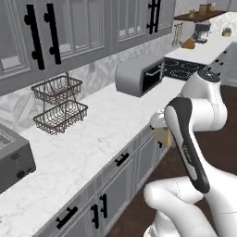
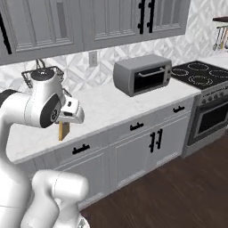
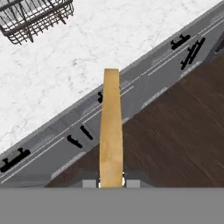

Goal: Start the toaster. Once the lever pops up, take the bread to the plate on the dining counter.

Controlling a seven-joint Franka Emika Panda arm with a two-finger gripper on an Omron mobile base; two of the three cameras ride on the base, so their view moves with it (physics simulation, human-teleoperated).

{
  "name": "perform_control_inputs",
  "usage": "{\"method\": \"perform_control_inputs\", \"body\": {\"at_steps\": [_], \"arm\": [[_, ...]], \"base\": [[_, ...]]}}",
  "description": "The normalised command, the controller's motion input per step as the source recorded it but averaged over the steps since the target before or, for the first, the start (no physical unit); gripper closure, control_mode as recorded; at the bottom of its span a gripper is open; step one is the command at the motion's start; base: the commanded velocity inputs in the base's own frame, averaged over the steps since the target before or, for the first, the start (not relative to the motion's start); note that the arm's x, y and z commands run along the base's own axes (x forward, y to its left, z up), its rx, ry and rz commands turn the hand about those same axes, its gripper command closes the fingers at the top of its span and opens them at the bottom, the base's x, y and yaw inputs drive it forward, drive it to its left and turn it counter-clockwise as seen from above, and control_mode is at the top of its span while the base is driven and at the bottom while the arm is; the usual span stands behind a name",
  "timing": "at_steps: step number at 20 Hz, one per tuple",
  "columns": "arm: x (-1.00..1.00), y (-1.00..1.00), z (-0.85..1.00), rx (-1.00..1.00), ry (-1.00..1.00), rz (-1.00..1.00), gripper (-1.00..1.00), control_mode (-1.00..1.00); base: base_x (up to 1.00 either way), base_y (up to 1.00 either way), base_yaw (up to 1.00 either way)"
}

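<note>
Kitchen counter (image 1: 92,139), white marble with grey veins, runs along the wall above grey cabinets (image 2: 133,156) with black handles. Dark wood floor (image 3: 175,131) lies in front of the cabinets.

Stove (image 2: 205,75) with black cooktop sits at the right end of the counter, oven door below it.

Toaster oven (image 2: 142,75), grey with a dark glass door, stands on the counter toward the far right, near the stove.

Toaster (image 1: 14,162), boxy grey metal, stands at the near left end of the counter in the left base view; partly cut off by the frame edge.

Two-tier wire basket (image 1: 59,104) stands against the backsplash, between the toaster and the toaster oven.

Gripper (image 3: 111,181) points down, raised above the front edge of the counter and the floor. Its fingers are clamped on the bread (image 3: 110,127), one on each flat face. The slice hangs vertically, seen edge-on in the hand view, golden-tan crust toward the camera. In the right base view the bread shows below the hand, clear of the counter.
</note>
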Motion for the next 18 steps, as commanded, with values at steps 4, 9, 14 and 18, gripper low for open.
{"method": "perform_control_inputs", "body": {"at_steps": [4,9,14,18], "arm": [[0.0,0.0,0.0,0.0,0.0,0.0,1.0,1.0],[0.0,0.0,0.0,0.0,0.0,0.0,1.0,1.0],[0.0,0.0,0.0,0.0,0.0,0.0,1.0,1.0],[0.0,0.0,0.0,0.0,0.0,0.0,1.0,1.0]], "base": [[0.2,-0.52,-0.76],[0.25,-0.49,-0.75],[0.25,-0.37,-0.77],[0.27,-0.33,-0.76]]}}
